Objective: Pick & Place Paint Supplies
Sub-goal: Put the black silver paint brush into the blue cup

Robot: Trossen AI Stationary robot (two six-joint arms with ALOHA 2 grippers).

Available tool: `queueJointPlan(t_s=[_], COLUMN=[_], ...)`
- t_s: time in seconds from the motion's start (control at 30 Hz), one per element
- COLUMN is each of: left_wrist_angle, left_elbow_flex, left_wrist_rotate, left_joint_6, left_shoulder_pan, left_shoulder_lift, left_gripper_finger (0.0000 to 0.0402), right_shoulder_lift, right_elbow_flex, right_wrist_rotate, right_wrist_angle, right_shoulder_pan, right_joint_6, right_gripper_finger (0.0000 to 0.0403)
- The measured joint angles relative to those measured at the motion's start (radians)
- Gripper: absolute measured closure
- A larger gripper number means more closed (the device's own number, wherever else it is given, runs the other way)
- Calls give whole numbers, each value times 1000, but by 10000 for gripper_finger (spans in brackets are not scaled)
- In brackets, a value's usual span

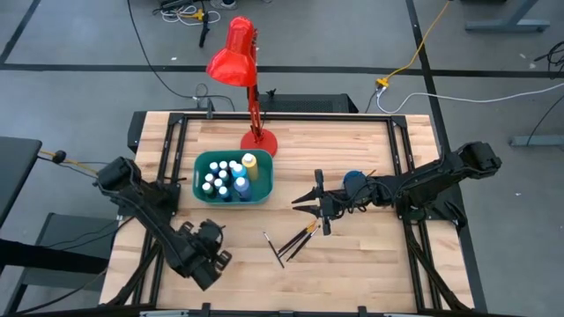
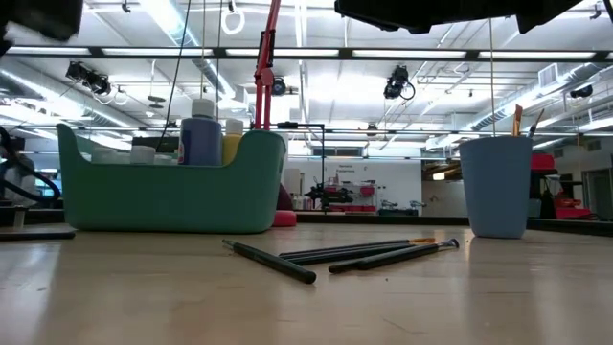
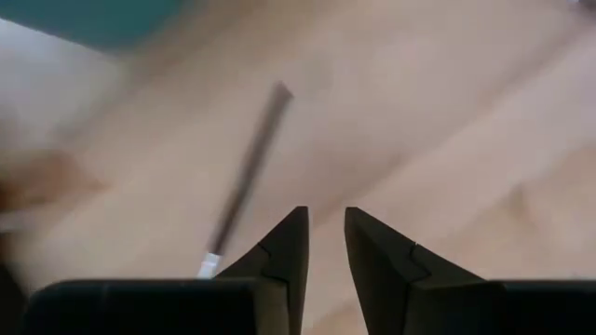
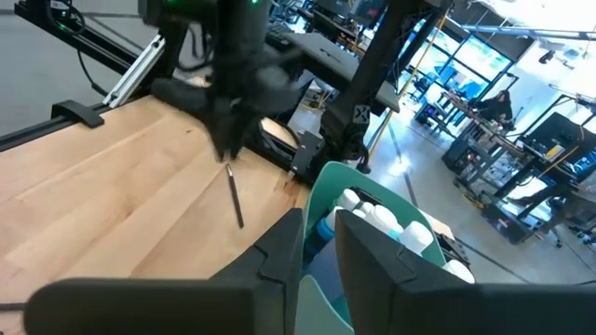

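Several thin dark-handled brushes [image 1: 298, 239] lie flat on the wood near the table's middle, also in the low view [image 2: 369, 252]; one [image 1: 272, 247] lies a little apart. White-capped paint bottles [image 1: 224, 179] and a taller yellow bottle [image 1: 249, 164] stand in the teal bin [image 1: 263, 187]. My left gripper [image 1: 211, 234] hovers near the near-left part of the table, partly open and empty; one brush [image 3: 247, 181] lies ahead of its fingers [image 3: 326, 244]. My right gripper [image 1: 296, 202] hangs between bin and blue cup, partly open and empty, above the brushes [image 4: 317, 244].
The blue cup [image 1: 355, 183] stands right of centre with brush handles [image 2: 518, 119] sticking out. A red desk lamp [image 1: 257, 139] stands on its base behind the bin. Black rails [image 1: 282, 117] frame the tabletop. Bare wood lies along the near edge.
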Motion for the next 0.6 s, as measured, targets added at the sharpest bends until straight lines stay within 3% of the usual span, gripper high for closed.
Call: queueJointPlan(t_s=[0.13,0.37,0.6], left_wrist_angle=[136,166,361], left_elbow_flex=[-117,-241,-384], left_wrist_rotate=[90,110,121], left_joint_6=[77,51,80], left_shoulder_pan=[14,19,19], left_shoulder_lift=[-37,-131,-174], left_gripper_finger=[320,320,320], right_shoulder_lift=[0,0,0], right_elbow_flex=[0,0,0], right_wrist_rotate=[0,0,0], right_wrist_angle=[0,5,6], right_shoulder_pan=[0,-1,-1], right_joint_6=[-1,-19,-20], right_gripper_finger=[325,325,325])
